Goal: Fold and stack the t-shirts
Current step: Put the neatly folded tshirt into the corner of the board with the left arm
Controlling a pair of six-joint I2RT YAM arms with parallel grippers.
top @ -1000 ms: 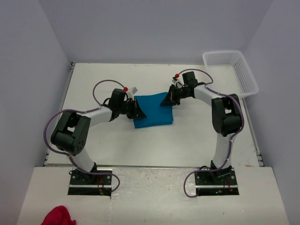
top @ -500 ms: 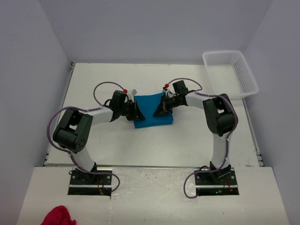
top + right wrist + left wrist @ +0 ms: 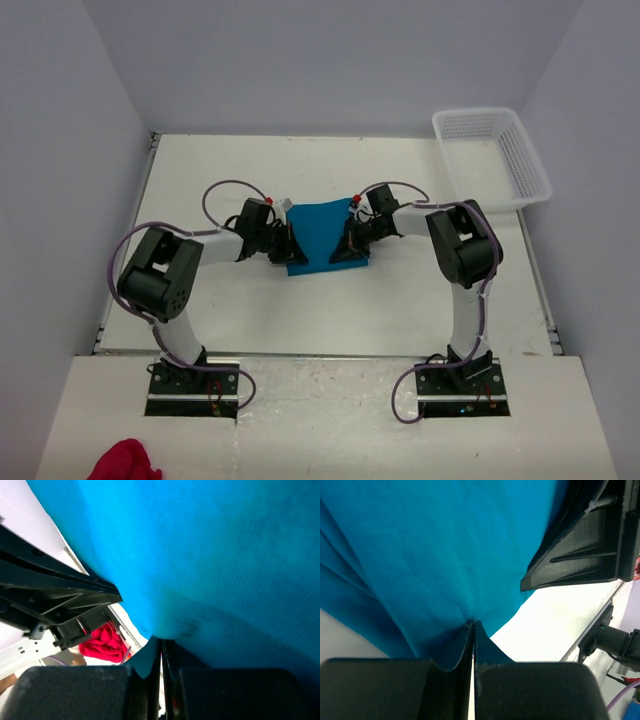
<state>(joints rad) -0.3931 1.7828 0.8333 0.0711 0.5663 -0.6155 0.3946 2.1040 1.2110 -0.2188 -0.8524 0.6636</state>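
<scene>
— Where do we find the shirt (image 3: 318,232)?

— Near the middle of the table (image 3: 400,300), between our two arms. It is teal, already folded into a small bundle, narrower at the far edge than at the near one.

— And the left claw (image 3: 473,630)?

— Shut and empty, pressing on top of the shirt's left side. In the left wrist view we see the cloth lying under the tips of the two fingers, not pinched between them.

— The right claw (image 3: 161,647)?

— The same on the right side: fingers shut on nothing, teal cloth under their tips. The two claws face each other with only the shirt between them.

— Is the bundle off the table?

— No. From above its near edge looks to lie on the surface.

— Anything else around?

— A white basket (image 3: 520,170) at the far right corner, well apart from the shirt, and a red cloth (image 3: 124,463) on the near ledge, left of the left arm's base.
</scene>
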